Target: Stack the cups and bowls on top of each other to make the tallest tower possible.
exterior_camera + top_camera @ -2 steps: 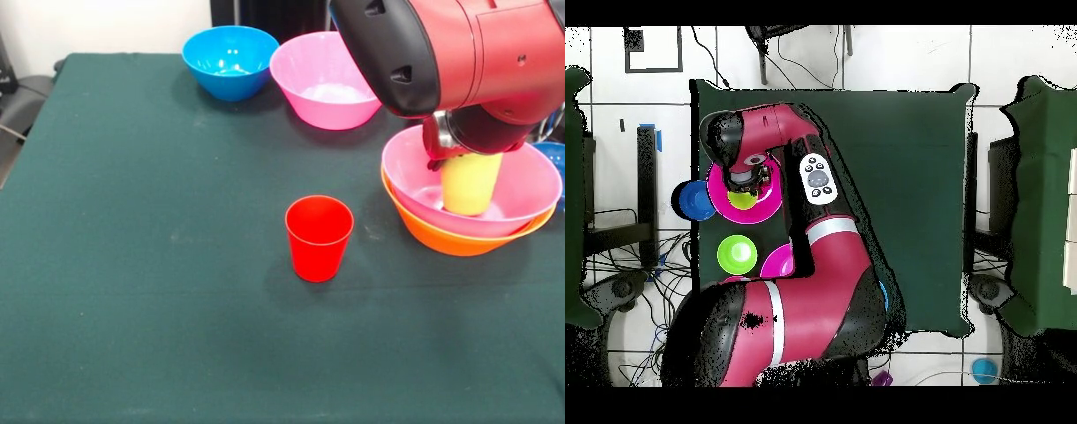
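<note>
Fingers [465, 164] are hidden under the red and black arm's [459, 53] bulky wrist, so it cannot be told whether they are closed on the lime green cup [470, 183] or only just above it. That cup stands upright inside a big pink bowl [521, 190], its base on the bowl's floor, its top right under the wrist. The pink bowl sits nested in a big orange bowl [441, 237], whose rim shows as a thin band below the pink one; this pair stands at the counter's [159, 291] right edge in the front view.

A dark blue bowl [554, 159] peeks out just behind the pair, at the very right of the picture. A red cup [319, 237] stands upright and alone near the middle of the dark green counter, mouth up, well apart from the nested bowls. Toward the far edge, a second big pink bowl [322, 81] and a light blue bowl [229, 60] stand side by side, rims touching or nearly so.

In the overhead view the arm covers much of the counter; the cup shows inside the pink bowl under the wrist, and a green bowl [736, 254] lies next to a magenta bowl [779, 264], partly hidden by the arm.
</note>
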Available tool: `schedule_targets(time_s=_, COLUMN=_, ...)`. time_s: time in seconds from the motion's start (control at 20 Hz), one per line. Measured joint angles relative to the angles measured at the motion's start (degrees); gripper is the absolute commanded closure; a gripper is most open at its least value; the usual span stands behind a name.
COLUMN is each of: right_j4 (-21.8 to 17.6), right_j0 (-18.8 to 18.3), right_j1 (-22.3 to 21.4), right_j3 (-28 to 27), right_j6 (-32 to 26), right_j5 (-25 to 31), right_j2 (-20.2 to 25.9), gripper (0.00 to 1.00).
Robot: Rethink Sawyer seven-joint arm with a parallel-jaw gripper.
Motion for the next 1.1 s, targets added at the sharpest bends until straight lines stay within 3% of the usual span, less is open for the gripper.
schedule_targets(time_s=0.05, right_j4=0.0, right_j0=0.0, right_j1=0.0, right_j3=0.0, right_j6=0.0, right_j5=0.0, right_j2=0.0, gripper=0.00)
schedule_targets(time_s=1.1, right_j4=0.0, right_j0=0.0, right_j1=0.0, right_j3=0.0, right_j6=0.0, right_j5=0.0, right_j2=0.0, gripper=0.00)
